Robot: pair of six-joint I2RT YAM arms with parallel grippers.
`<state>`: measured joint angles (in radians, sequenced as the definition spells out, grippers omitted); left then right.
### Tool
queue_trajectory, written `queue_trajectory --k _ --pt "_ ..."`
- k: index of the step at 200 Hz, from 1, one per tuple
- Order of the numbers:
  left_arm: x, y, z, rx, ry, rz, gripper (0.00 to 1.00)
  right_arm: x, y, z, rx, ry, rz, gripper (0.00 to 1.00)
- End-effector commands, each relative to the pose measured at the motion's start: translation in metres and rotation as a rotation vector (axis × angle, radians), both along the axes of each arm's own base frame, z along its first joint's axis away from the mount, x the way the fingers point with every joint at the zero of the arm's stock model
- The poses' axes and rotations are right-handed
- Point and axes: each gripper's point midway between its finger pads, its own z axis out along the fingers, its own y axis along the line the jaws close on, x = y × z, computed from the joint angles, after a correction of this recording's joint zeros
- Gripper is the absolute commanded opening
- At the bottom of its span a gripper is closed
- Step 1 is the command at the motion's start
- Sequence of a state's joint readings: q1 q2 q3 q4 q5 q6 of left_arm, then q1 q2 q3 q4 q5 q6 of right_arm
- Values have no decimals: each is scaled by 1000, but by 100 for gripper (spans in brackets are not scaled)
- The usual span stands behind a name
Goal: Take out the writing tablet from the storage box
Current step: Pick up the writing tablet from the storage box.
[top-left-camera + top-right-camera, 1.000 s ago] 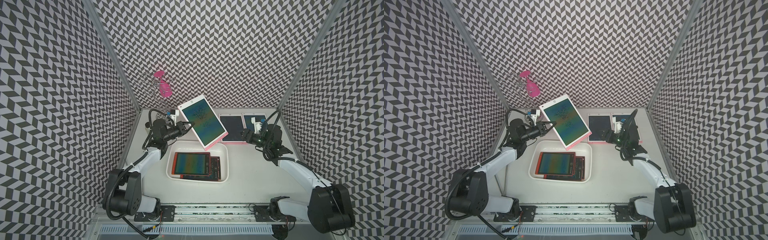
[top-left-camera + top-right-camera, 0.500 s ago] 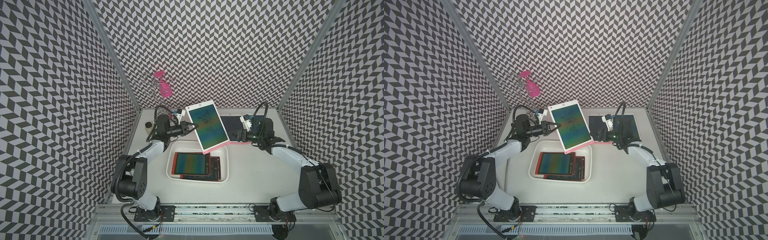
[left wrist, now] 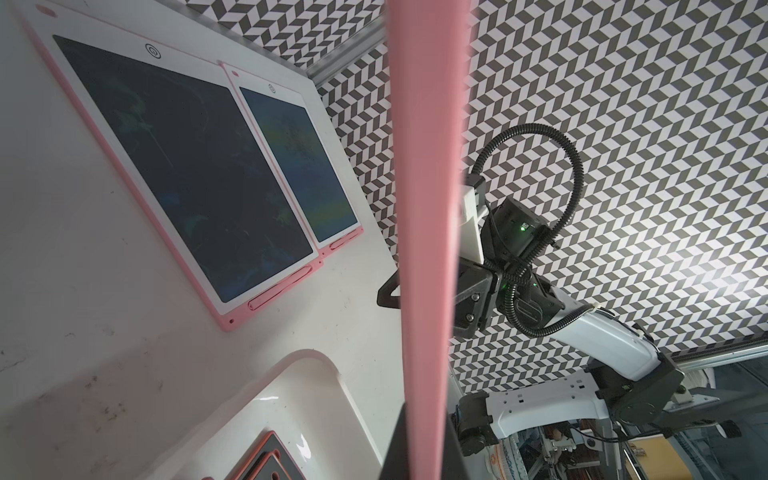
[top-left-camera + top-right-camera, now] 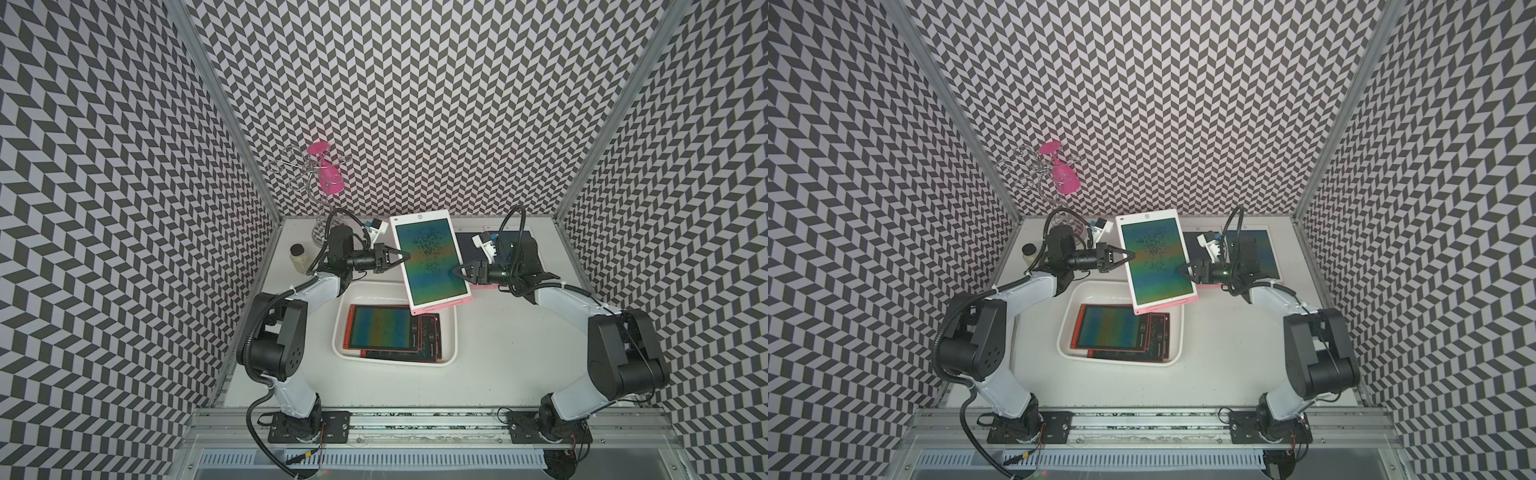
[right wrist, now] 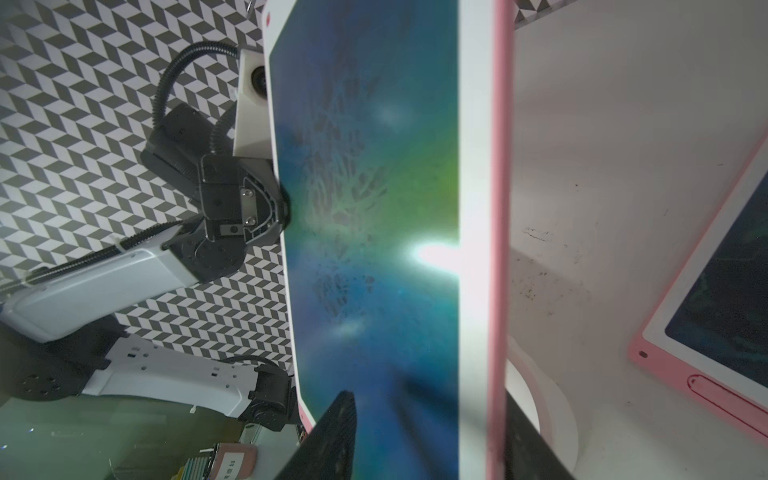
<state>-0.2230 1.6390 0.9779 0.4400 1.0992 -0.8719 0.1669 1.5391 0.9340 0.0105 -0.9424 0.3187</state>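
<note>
- I judge the job partly done. One white-framed, pink-backed writing tablet (image 4: 428, 259) (image 4: 1156, 262) with a green-blue screen is out of the shallow white plastic storage box (image 4: 338, 332) (image 4: 1064, 332). It hangs in the air above the box's far right corner, tilted, and its lower end overhangs the far rim.
- Two more pink-edged tablets (image 3: 183, 166) (image 3: 299, 162) lie flat, side by side, on the white tabletop (image 4: 519, 332) beyond the box's far right corner. I take these as already removed.
- What is left: red-framed tablets (image 4: 382, 328) (image 4: 1108, 330), at least two in a stack, lie flat inside the box.
- The left gripper (image 4: 401, 257) (image 4: 1129, 257) is clamped tight on the raised tablet's left long edge. Its arm comes up from the box's left side, and the wrist points across the far rim toward the right.
- The right gripper (image 4: 457, 272) (image 4: 1183, 270) reaches in from the box's right side, wrist roughly level and pointing left.
- Its jaws stand apart, straddling the tablet's right long edge. One finger (image 5: 332, 436) lies over the screen and the other sits behind the pink back. I cannot tell whether either pad touches, so I do not count it as holding anything.
- My read is a hand-over in mid-air. The tablet's weight is on the left arm alone, so the right side must close before the left lets go.
</note>
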Motion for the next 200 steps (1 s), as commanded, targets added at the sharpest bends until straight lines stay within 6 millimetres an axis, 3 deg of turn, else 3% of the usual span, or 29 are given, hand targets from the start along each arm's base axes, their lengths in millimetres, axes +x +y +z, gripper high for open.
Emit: queue_trajectory --k 1,48,75,152,172,200 --pt "-7 -7 22 -22 -82 -66 0 8 4 10 17 -54 18 67" --pt "-8 -12 22 -37 -79 -101 0 6 12 13 55 -46 57 55" --pt "-3 -20 21 -43 -76 -127 0 0 17 17 84 -48 94 53" --pt "20 -30 -10 -32 -15 -144 0 -11 21 26 143 -44 146 36" --pt "26 -31 -18 -27 -3 -141 9 -11 21 24 140 -35 144 29" --pt "39 -32 -27 -6 22 -112 28 -9 21 23 141 -26 139 18"
